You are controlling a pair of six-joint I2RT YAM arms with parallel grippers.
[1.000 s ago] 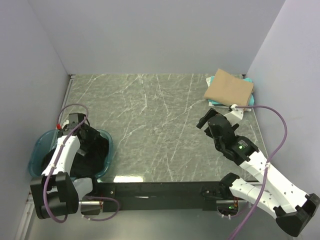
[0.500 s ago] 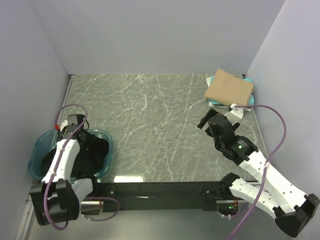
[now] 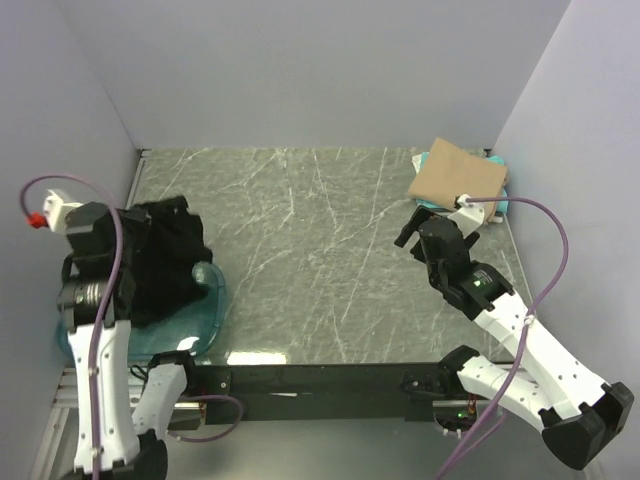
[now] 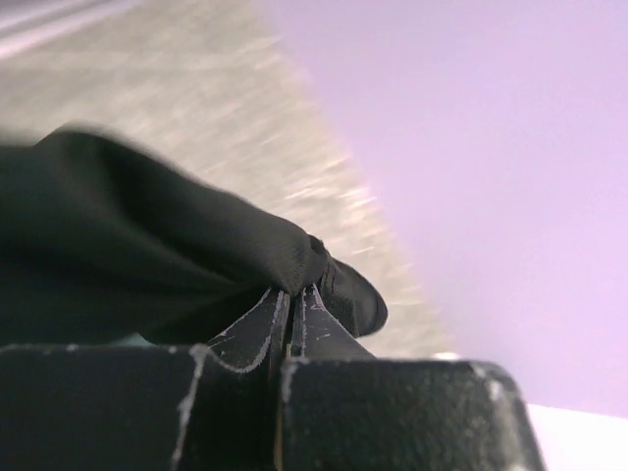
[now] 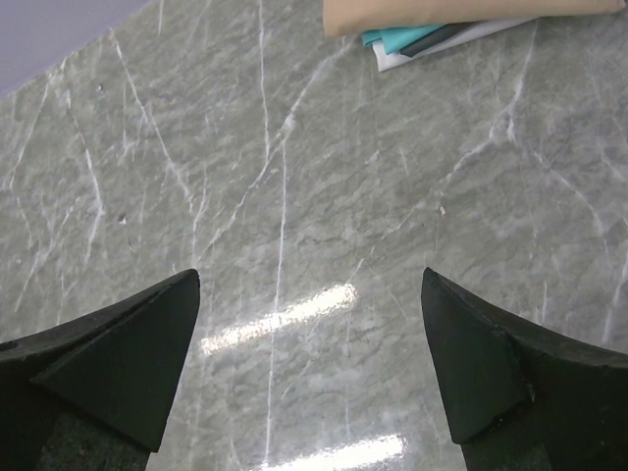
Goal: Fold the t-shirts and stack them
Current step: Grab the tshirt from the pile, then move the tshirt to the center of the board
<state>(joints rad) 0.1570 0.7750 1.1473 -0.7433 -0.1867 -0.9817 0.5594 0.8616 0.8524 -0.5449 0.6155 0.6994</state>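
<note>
A black t-shirt (image 3: 160, 262) hangs bunched above the teal basket (image 3: 207, 302) at the table's left edge. My left gripper (image 3: 133, 218) is raised and shut on a fold of that shirt; in the left wrist view the jaws (image 4: 294, 292) are pressed together on the dark cloth (image 4: 147, 250). At the far right corner lies a folded tan t-shirt (image 3: 458, 174) on top of a teal one (image 3: 497, 206), also seen as the tan t-shirt (image 5: 471, 12) in the right wrist view. My right gripper (image 3: 410, 232) hovers open over bare marble (image 5: 309, 285), holding nothing.
The grey marble table (image 3: 320, 250) is walled by pale lilac panels on the left, back and right. A black rail (image 3: 320, 380) carrying both arm bases runs along the near edge. Purple cables loop off each arm.
My left gripper shut on the black t-shirt down in the basket, then rose and pulled it up out of the basket. The right arm shifted slightly toward the back.
</note>
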